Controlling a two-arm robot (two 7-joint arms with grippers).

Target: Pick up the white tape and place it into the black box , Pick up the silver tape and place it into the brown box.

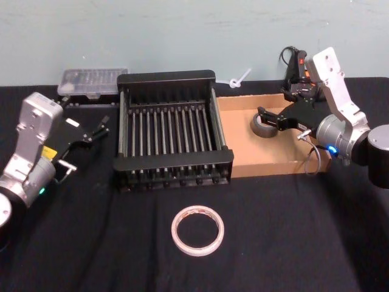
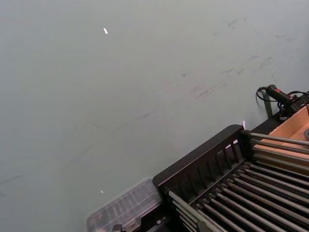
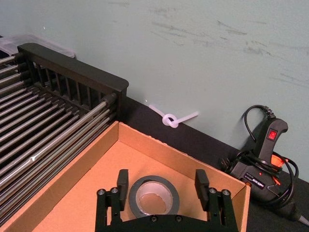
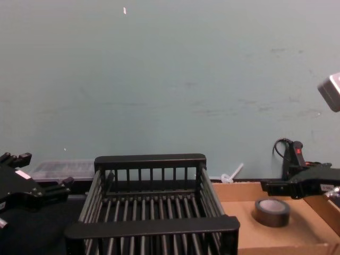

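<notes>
Silver tape [image 3: 153, 194] in brown box [image 3: 96, 169], R claw [image 3: 162, 186] wide apart astride, not touching, L claw [image 1: 102, 126] apart

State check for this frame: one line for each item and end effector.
silver tape: flat in the brown box, released
brown box: holds the silver tape
white tape: flat on the table, untouched
black box: empty
right end effector: open, straddling the silver tape
left end effector: open, left of the black box
</notes>
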